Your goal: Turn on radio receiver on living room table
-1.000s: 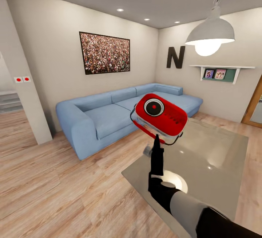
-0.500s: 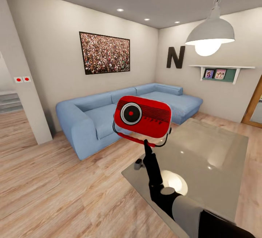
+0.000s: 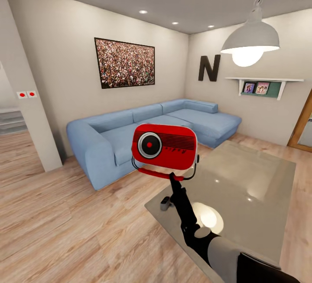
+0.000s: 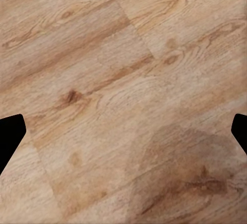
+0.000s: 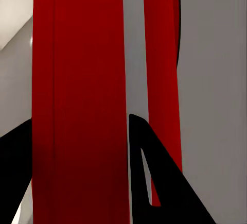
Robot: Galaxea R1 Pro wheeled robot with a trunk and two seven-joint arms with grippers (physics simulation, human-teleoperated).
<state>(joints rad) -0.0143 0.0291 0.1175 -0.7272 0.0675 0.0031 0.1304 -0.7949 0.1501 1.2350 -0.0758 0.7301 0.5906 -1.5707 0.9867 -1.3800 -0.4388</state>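
Note:
The red radio receiver point(image 3: 164, 146) hangs in the air over the near-left corner of the glossy grey table point(image 3: 255, 174), its round grey dial and slatted front turned toward me. My right gripper point(image 3: 174, 176) reaches up from below and is shut on the red handle under the radio. In the right wrist view the radio receiver point(image 5: 77, 105) stands as a red slab with a white stripe between the black fingers point(image 5: 159, 183) of my right gripper point(image 5: 82, 177). Over bare plank floor, my left gripper point(image 4: 123, 131) is open, with only its dark tips showing.
A blue corner sofa point(image 3: 130, 135) stands behind the table along the walls. The white pendant lamp point(image 3: 250, 40) hangs over the table at upper right. A wall corner point(image 3: 30, 114) juts out at left, with open wood floor point(image 3: 78, 222) in front.
The right arm swung the radio left and slightly down. The radio turned from tilted to nearly level, front facing me.

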